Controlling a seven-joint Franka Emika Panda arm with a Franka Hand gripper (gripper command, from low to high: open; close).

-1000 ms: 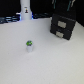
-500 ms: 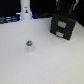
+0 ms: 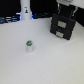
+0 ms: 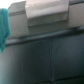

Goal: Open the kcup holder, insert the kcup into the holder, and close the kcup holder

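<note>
Kcup (image 3: 29, 46), a small white cylinder with a green top, stands upright alone on the white counter (image 3: 47, 62), toward the exterior view's left and well apart from everything else. Behind it at the far edge stands a tall white bottle-like object (image 3: 25, 11) with a blue base, and toward the exterior view's right the black kcup holder (image 3: 64, 26) sits on the counter, its rectangular front recesses facing forward. The claw (image 3: 67, 5) hangs just above the holder's top, too blurred to tell whether its jaws are apart or together, and the wrist view shows only blurred dark and grey surfaces and something teal at its left edge.
</note>
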